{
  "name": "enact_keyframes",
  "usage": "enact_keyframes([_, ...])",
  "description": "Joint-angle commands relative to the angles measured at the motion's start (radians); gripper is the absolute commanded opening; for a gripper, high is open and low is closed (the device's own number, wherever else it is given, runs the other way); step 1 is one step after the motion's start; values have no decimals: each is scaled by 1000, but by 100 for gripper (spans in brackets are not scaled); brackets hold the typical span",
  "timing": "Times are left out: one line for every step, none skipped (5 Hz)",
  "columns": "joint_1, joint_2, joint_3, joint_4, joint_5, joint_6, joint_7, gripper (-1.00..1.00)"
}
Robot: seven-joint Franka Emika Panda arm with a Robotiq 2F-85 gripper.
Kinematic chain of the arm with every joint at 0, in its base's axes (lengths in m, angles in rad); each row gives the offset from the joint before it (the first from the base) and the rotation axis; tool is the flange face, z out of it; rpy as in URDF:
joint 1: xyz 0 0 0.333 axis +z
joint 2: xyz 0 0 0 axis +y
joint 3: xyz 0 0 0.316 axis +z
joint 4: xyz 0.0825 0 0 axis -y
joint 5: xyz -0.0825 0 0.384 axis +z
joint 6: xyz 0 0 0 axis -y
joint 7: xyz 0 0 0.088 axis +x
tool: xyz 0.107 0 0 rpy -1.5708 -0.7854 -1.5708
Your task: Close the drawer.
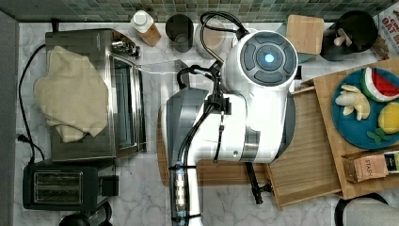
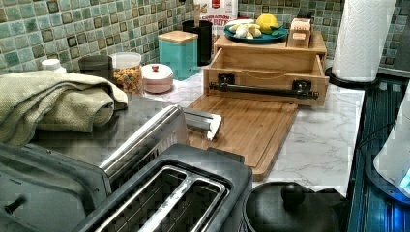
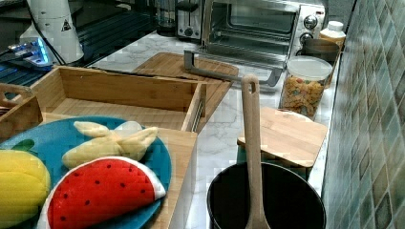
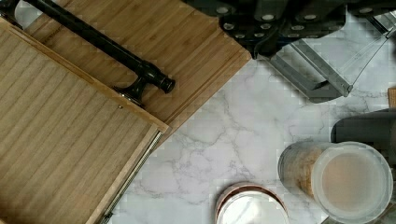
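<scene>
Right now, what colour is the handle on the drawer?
Black. The handle is a dark bar on the light bamboo drawer, clearest in the wrist view.

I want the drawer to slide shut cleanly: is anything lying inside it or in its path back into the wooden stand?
Nothing visible blocks it. The drawer stands pulled out with its ribbed floor bare, and its black handle hangs over the cutting board. The blue plate sits on the stand, above the drawer's travel.

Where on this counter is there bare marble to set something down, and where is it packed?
Bare marble lies between the cutting board and the paper towel roll, in front of the open drawer, and beside the cereal jar. The back wall is crowded: teal canister, pink dish, jars.
</scene>
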Motion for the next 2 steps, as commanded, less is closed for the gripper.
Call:
enact_keyframes([-1,0,-1,8,2,0,0,-100])
enact_keyframes([12,-36,10,-60,-40,59,-24,-100])
